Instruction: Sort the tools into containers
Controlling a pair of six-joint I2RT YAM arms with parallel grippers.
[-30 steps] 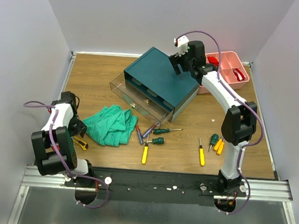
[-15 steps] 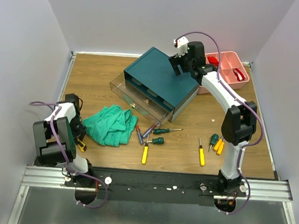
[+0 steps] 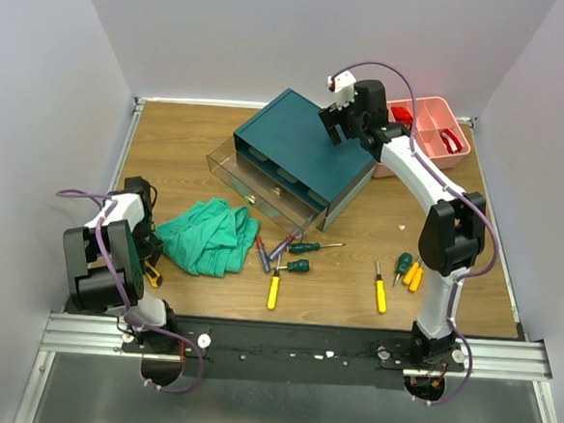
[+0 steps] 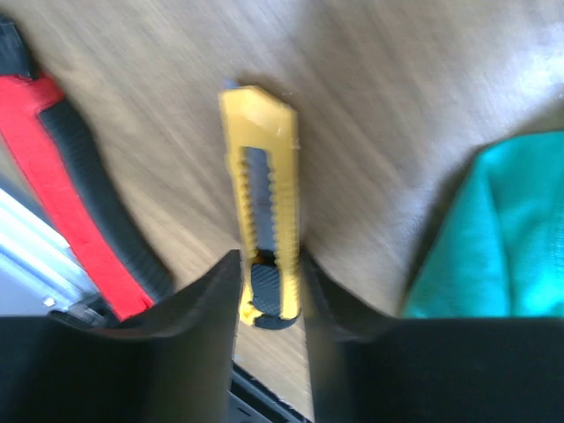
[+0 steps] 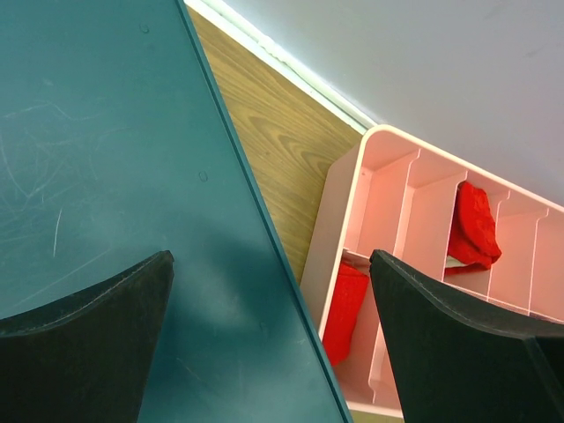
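Observation:
Several screwdrivers lie on the wooden table: yellow ones (image 3: 273, 290) (image 3: 381, 294), green ones (image 3: 298, 266) (image 3: 309, 246), a red-and-blue one (image 3: 263, 254) and orange ones (image 3: 413, 276). The dark teal box (image 3: 300, 155) has one clear drawer (image 3: 259, 195) pulled out. My left gripper (image 4: 269, 273) (image 3: 148, 263) is low at the table's left front, its jaws pressed on both sides of a yellow utility knife (image 4: 263, 194). My right gripper (image 5: 273, 291) (image 3: 335, 118) hangs wide open above the teal box's top (image 5: 115, 176), holding nothing.
A crumpled green cloth (image 3: 208, 233) (image 4: 502, 229) lies just right of the left gripper. A red-and-black handled tool (image 4: 70, 194) lies left of the knife. A pink divided tray (image 3: 428, 135) (image 5: 388, 194) with red items stands at the back right.
My left arm has pulled in and lowered over the yellow knife, and its jaws have narrowed onto it. The right arm has barely moved.

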